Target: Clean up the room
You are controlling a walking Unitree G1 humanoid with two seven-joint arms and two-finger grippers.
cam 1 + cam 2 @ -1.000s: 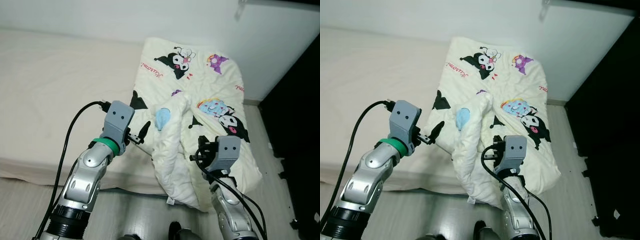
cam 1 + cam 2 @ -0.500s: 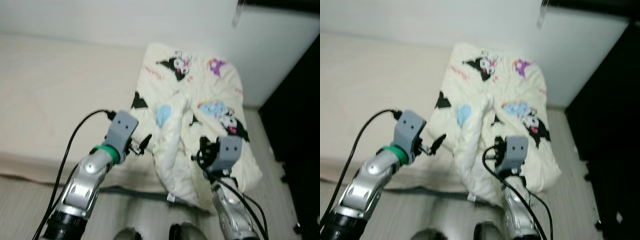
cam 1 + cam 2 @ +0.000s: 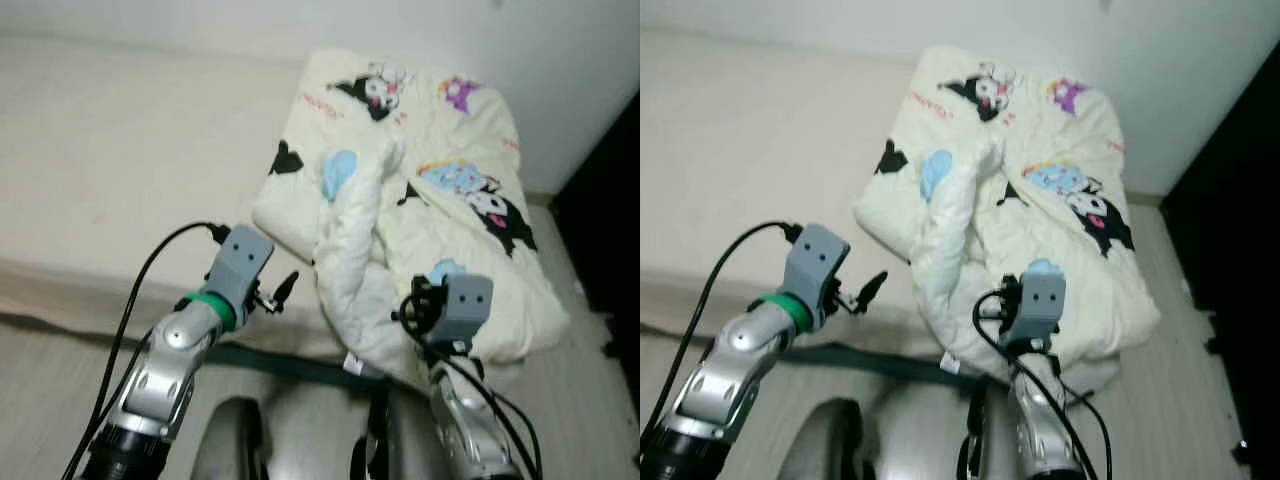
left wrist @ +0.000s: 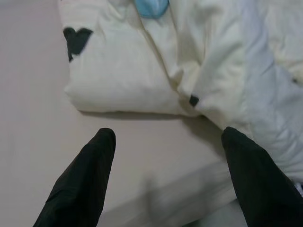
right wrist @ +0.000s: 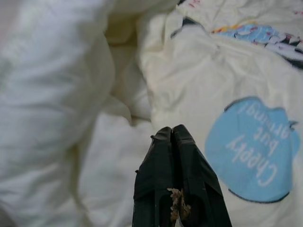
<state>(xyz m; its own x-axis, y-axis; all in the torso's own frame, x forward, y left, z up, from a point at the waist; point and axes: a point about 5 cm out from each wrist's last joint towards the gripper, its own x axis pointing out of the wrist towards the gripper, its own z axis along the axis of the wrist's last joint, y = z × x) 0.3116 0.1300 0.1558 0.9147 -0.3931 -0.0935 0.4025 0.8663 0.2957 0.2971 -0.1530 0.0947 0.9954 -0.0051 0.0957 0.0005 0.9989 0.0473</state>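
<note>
A cream quilt (image 3: 430,160) printed with cartoon figures lies bunched on the right end of the bed, and one fold hangs over the front edge. My left gripper (image 4: 165,137) is open with nothing between its fingers. It hovers over the bare mattress (image 4: 33,94) just short of the quilt's folded edge (image 4: 123,90). In the eye views, the left gripper (image 3: 284,287) sits at the bed's front edge, left of the hanging fold. My right gripper (image 5: 172,131) is shut and holds nothing. It points at the quilt (image 5: 199,71) beside a blue printed patch (image 5: 251,156).
The beige mattress (image 3: 120,150) stretches away to the left along a white wall. Dark furniture (image 3: 615,190) stands right of the bed. Pale floor (image 3: 50,400) runs in front of the bed, with my own legs (image 3: 235,440) low in the view.
The whole view has tilted down and shifted, so the camera moved and my legs now show. Both arms keep about the same pose by the quilt. Neither gripper's state has changed.
</note>
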